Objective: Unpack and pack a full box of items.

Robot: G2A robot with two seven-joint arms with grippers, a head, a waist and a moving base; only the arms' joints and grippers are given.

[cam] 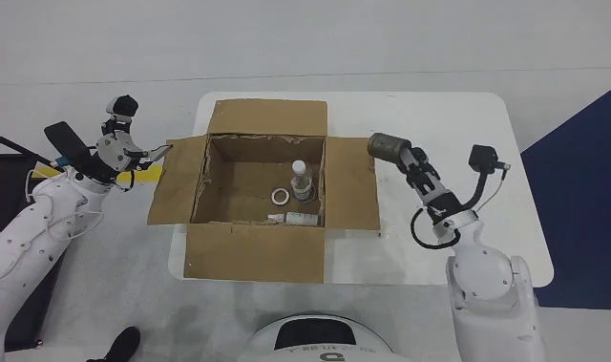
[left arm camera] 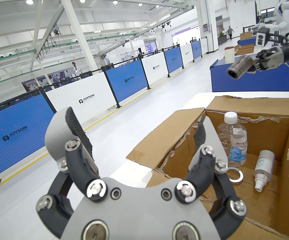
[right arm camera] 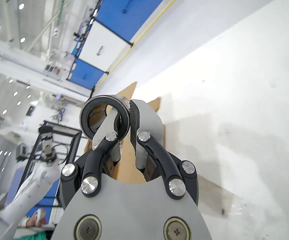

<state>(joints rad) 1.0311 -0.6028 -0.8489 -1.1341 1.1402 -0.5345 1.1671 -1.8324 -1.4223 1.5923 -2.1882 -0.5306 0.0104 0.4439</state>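
Note:
An open cardboard box (cam: 267, 117) stands at the table's left end with its flaps spread out. Inside it are an upright clear water bottle (cam: 302, 180), a metal ring (cam: 281, 197) and a small white bottle (cam: 297, 217) lying flat. From the left wrist view, the water bottle (left arm camera: 232, 138), ring (left arm camera: 235, 176) and white bottle (left arm camera: 263, 169) sit together on the box floor. My left gripper (cam: 158, 152) (left arm camera: 136, 128) is open and empty, by the box's left flap. My right gripper (cam: 409, 158) (right arm camera: 124, 118) is shut on a dark metal cylinder (cam: 388, 147) (right arm camera: 105, 119), held above the table right of the box.
The white table (cam: 458, 114) has bare surface to the right of the box and a narrow strip at its front. Blue and white barrier panels (left arm camera: 124, 81) line the floor far behind.

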